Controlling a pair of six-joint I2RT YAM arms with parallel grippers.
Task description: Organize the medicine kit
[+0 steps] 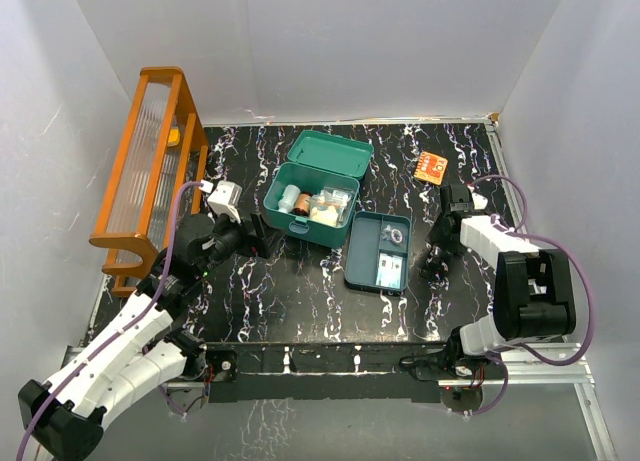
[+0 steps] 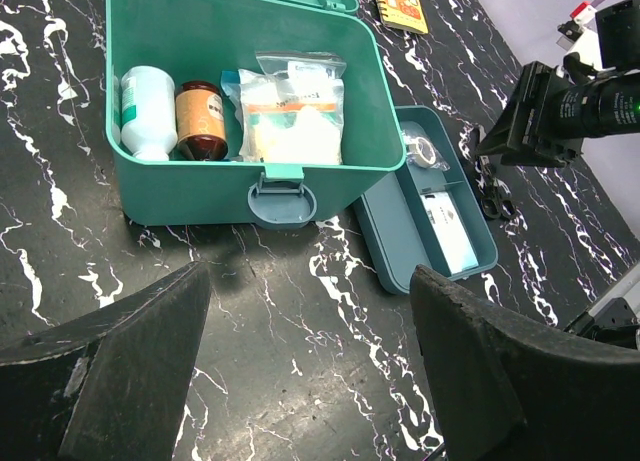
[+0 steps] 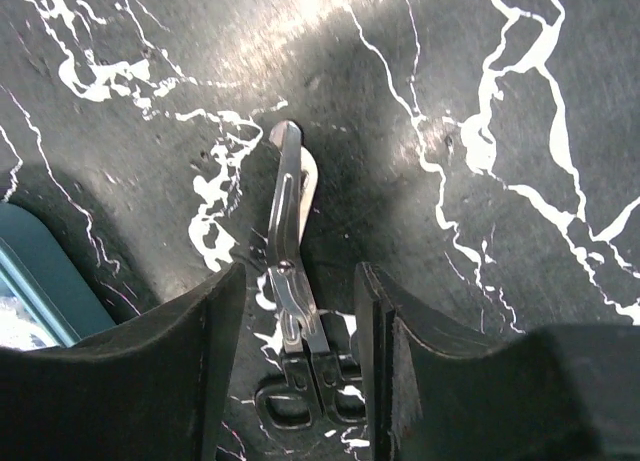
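open medicine kit [image 2: 250, 196] holding bottles [image 2: 150, 111] and sachets [image 2: 295, 116], tray insert [image 2: 385, 236] just beside

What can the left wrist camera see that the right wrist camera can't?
Only the left wrist view: the open medicine kit box holding a white bottle, a brown bottle and clear bags, plus an orange booklet behind it. Only the right wrist view: the scissors up close, lying flat between the fingers of the right gripper, which is half open. Both: the black marbled table and the teal tray, though the right wrist view catches just its corner.
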